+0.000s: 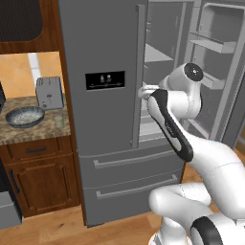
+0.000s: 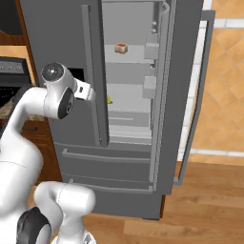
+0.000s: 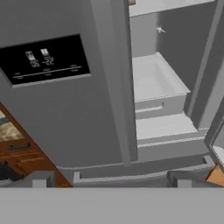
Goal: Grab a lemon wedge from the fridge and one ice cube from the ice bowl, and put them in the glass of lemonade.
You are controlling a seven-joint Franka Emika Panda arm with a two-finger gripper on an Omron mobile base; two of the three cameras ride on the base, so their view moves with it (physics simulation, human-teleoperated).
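While fridge (image 1: 103, 52) rt door's open, toaster (image 1: 49, 92) sits behind ice bowl (image 1: 24, 116).

Before me: one fridge (image 1: 103, 48) with two drawers (image 1: 129, 162), one toaster (image 1: 49, 92), one bowl (image 1: 25, 116), one glass (image 1: 58, 121), one lemon wedge (image 2: 109, 99), one small brown food item (image 2: 121, 47).

Base views flank fridge (image 1: 107, 143); hand view close, facing it.
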